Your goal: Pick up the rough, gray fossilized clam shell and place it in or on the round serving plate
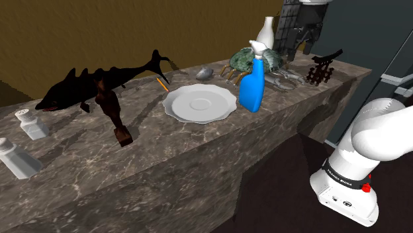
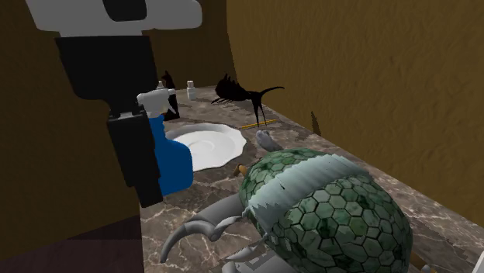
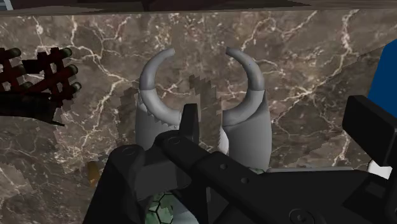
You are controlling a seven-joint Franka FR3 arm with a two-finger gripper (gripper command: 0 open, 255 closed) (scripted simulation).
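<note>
The grey clam shell (image 1: 204,73) lies on the marble counter just behind the round white plate (image 1: 200,104), beside the crab's green body. In the second exterior view the shell (image 2: 269,140) sits to the right of the plate (image 2: 205,147). My black gripper (image 1: 306,40) hangs above the counter's right end in the shoulder view, beyond the spray bottle and well away from the shell. It is open and holds nothing. In the second exterior view the gripper (image 2: 143,178) stands in front of the blue bottle. Below it, the wrist view shows the crab's grey claws (image 3: 159,83).
A large green-shelled crab (image 1: 248,59) and a blue spray bottle (image 1: 253,83) stand between gripper and shell. A white vase (image 1: 266,32), a dark red rack (image 1: 324,67), a pencil (image 1: 161,83), a black shark figure (image 1: 99,83), a dark wooden figure (image 1: 112,109) and two shakers (image 1: 32,124) also crowd the counter.
</note>
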